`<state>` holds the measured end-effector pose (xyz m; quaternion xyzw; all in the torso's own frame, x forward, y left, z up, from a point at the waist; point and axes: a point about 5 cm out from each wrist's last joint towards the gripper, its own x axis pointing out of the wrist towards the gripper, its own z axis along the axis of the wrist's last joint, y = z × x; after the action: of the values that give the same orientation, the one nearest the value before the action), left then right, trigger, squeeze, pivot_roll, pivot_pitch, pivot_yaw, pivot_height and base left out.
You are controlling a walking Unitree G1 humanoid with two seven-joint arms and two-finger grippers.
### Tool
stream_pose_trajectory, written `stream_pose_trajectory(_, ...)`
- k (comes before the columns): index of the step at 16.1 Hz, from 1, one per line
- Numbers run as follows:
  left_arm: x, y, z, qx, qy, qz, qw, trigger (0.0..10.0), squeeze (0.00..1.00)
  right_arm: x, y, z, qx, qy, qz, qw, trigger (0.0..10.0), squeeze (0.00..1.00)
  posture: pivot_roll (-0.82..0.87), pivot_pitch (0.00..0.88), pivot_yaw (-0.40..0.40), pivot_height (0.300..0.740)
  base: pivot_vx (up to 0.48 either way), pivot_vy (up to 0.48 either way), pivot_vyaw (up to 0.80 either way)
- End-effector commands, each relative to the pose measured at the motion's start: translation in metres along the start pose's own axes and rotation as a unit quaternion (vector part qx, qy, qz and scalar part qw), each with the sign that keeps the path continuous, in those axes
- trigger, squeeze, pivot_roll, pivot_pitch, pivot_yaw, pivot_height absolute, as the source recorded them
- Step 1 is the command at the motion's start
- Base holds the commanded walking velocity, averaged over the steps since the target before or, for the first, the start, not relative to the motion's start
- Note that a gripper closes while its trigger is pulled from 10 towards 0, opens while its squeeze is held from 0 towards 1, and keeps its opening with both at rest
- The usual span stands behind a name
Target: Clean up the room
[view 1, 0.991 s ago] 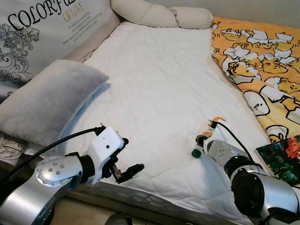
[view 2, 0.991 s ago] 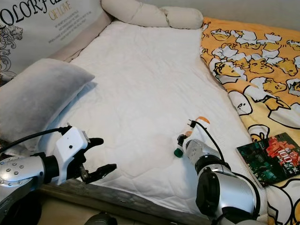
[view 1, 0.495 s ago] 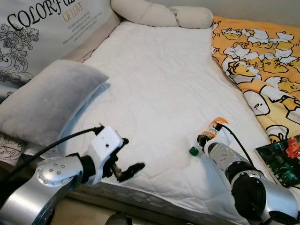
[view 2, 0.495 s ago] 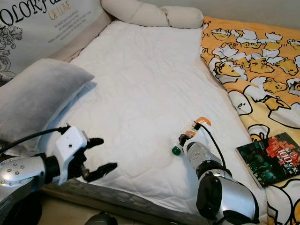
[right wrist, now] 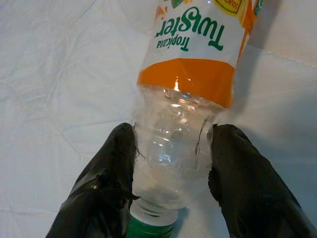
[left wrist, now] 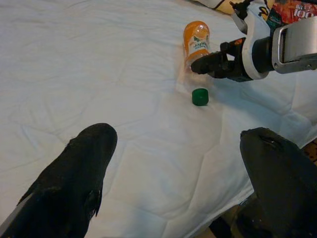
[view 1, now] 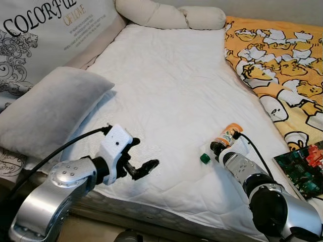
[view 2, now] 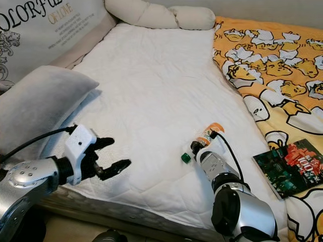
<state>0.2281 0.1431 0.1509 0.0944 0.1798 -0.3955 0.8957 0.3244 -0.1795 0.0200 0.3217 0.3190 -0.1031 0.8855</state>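
White quilted mattress (view 1: 166, 85) across centre of the eye views, lots of bare sheet from centre up to top; near edge running along bottom of frame, dropping to floor below. Grey pillow (view 1: 45, 108) at left edge, printed cushion (view 1: 35, 35) in upper left corner, cream bolster (view 1: 169, 14) along top. Orange duck-print blanket (view 1: 277, 60) down the right side, bordering the white sheet. Dark green and red book (view 1: 303, 169) at lower right, on the blanket, well apart from the bottle. Left gripper (view 1: 139, 161) at lower left, hovering over sheet near the mattress front edge, fingers (left wrist: 74, 183) spread wide, nothing between them, open sheet ahead. Right gripper (right wrist: 171, 173) at lower centre-right, fingers (right wrist: 106, 183) pinching the clear neck end of the bottle (view 1: 226, 136), pads touching both sides. Bottle lying on its side on the sheet, just left of the blanket edge; clear crinkled plastic near the neck, orange and white label reading Tropicana Twister, looks empty. Green cap showing between the fingers in the right wrist view. Green cap (view 1: 205, 158) screwed onto the bottle's neck end. Black cable looping over the right wrist.
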Motion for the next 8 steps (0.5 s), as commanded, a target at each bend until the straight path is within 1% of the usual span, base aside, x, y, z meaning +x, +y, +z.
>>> stream_pose_trajectory(1, 0.002, 0.002, 0.001, 0.005, -0.002, 0.010, 1.000, 10.0, 0.00, -0.001, 0.000, 0.009, 0.002, -0.023, 0.007, 1.000, 0.0, 0.00, 0.18, 0.000, 0.019, 0.740, 0.000, 0.000, 0.00)
stream_pose_trajectory(3, -0.001, 0.006, 0.000, -0.003, -0.010, 0.032, 0.999, 10.0, 0.00, -0.002, 0.000, 0.016, -0.002, -0.034, 0.018, 0.999, 0.0, 0.00, 0.17, 0.000, 0.007, 0.740, 0.000, 0.000, 0.00)
stream_pose_trajectory(4, -0.002, 0.009, -0.001, -0.011, -0.017, 0.048, 0.999, 10.0, 0.00, -0.003, 0.002, 0.021, -0.010, -0.047, 0.034, 0.998, 0.0, 0.00, 0.17, 0.000, 0.005, 0.740, 0.000, 0.000, 0.00)
stream_pose_trajectory(5, -0.002, 0.012, -0.001, -0.018, -0.024, 0.064, 0.997, 10.0, 0.00, -0.003, 0.003, 0.026, -0.009, -0.059, 0.050, 0.997, 0.0, 0.00, 0.16, 0.000, 0.003, 0.740, 0.000, 0.000, 0.00)
stream_pose_trajectory(6, -0.002, 0.019, 0.000, -0.032, -0.041, 0.103, 0.993, 10.0, 0.00, -0.007, 0.006, 0.036, 0.001, -0.090, 0.090, 0.992, 0.0, 0.00, 0.15, 0.000, -0.007, 0.740, 0.000, 0.000, 0.00)
stream_pose_trajectory(7, -0.001, 0.023, 0.001, -0.038, -0.051, 0.125, 0.990, 10.0, 0.00, -0.010, 0.008, 0.043, 0.005, -0.112, 0.117, 0.987, 0.0, 0.00, 0.14, 0.000, -0.009, 0.740, 0.000, 0.000, 0.00)
stream_pose_trajectory(8, -0.001, 0.027, 0.003, -0.039, -0.065, 0.149, 0.986, 10.0, 0.00, -0.015, 0.011, 0.050, 0.006, -0.139, 0.150, 0.979, 0.0, 0.00, 0.13, 0.000, -0.011, 0.740, 0.000, 0.000, 0.00)
